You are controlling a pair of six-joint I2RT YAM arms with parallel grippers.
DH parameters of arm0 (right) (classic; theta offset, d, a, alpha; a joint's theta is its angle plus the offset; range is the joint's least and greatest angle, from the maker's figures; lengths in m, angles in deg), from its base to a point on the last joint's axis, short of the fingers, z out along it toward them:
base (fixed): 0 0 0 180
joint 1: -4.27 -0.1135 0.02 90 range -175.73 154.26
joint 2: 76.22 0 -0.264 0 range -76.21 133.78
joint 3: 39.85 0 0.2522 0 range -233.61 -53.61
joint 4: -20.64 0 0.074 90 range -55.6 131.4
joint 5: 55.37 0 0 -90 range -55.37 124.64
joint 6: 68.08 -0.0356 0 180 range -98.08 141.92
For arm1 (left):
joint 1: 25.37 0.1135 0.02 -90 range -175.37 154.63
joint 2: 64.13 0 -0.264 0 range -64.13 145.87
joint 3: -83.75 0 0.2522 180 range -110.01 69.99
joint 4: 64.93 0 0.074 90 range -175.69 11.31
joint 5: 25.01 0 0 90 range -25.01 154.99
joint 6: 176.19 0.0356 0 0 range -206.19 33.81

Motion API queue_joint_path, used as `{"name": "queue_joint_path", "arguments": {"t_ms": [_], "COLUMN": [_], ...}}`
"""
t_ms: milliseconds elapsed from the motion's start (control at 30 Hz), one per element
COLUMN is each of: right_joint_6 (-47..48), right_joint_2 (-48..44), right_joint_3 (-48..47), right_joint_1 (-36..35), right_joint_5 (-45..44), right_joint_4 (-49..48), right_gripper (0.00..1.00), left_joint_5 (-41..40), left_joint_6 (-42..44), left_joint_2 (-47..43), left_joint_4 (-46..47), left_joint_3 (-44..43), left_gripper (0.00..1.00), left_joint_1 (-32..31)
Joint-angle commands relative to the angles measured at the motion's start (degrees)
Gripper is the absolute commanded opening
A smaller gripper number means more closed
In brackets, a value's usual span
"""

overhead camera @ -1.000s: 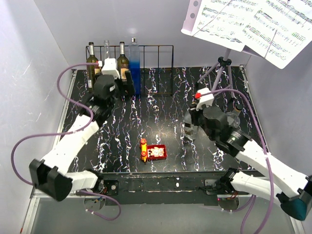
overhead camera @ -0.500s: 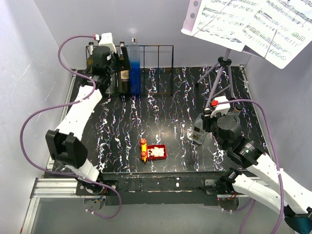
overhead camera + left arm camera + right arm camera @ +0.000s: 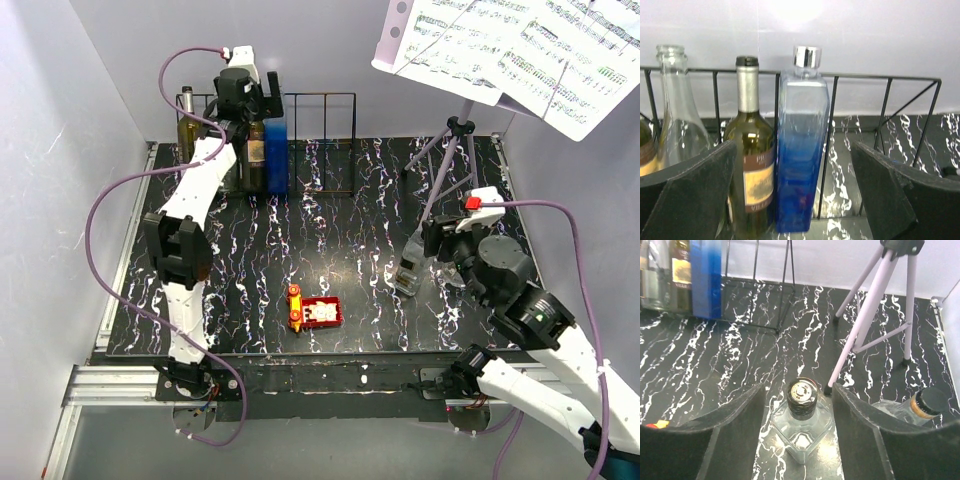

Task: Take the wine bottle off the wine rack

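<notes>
You are hovering left claw [image 3: 794, 150] before rack [image 3: 880, 78], jaws spread wide, holding nothing. Wine bottle [image 3: 751, 150] standing just ahead, off-centre, just beside blue bottle [image 3: 802, 150]. Be centring on its neck before clenching.

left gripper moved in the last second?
Yes. The left gripper went from in front of the rack toward the back wall; it is now at the rack's top rail.

Bench [image 3: 340, 240]: black, white marble veining.
Wine rack [image 3: 884, 107]: black wire.
Wine bottle [image 3: 751, 150]: olive-green, silver foil, tan label.
Square bottle [image 3: 802, 160]: clear fading to blue, silver cap.
Tripod legs [image 3: 871, 310]: lilac.
Toy [image 3: 318, 313]: red, yellow.
</notes>
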Motion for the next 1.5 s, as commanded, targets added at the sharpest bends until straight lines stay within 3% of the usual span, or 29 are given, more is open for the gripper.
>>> {"name": "queue_joint_path", "arguments": {"t_ms": [0,400,500,667,967,1167,1233,1367,1467], "right_joint_6": [0.2,-0.1,-0.2,-0.5,-1.6,-1.6,-1.6,-1.6,-1.6], "right_joint_2": [-1.6,-2.8,-1.3,0.4,0.8,0.2,0.3,0.5,0.1], "right_joint_3": [-6.6,-11.2,-11.6,-11.8,-12.4,-11.7,-11.4,-11.0,-10.7], "right_joint_1": [0.1,0.0,0.0,0.0,0.0,0.0,0.1,0.0,0.0], "right_joint_5": [3.8,8.6,9.6,9.7,10.7,10.2,10.2,10.4,10.3], "right_joint_4": [3.3,7.2,7.4,6.8,6.1,5.7,5.2,4.6,4.0], "right_gripper": [0.64,0.65,0.65,0.65,0.65,0.65,0.65,0.65,0.65], "left_joint_5": [-1.6,1.7,2.5,4.7,4.2,6.4,6.6,4.9,5.1], "left_joint_6": [2.2,2.6,1.4,1.0,0.6,1.8,2.9,5.8,7.1], "left_joint_2": [3.6,19.0,20.6,19.1,20.3,20.0,18.6,13.9,11.2], "left_joint_4": [6.2,17.2,18.6,19.3,19.3,21.4,23.0,28.4,30.4], "left_joint_3": [-7.6,-18.3,-18.4,-13.2,-10.3,-9.5,-6.8,-0.5,2.1], "left_gripper": [0.95,0.86,0.87,0.98,0.90,0.67,0.47,0.25,0.00], "left_joint_1": [0.4,0.8,0.8,0.6,0.6,0.0,-0.6,-2.6,-3.9]}}
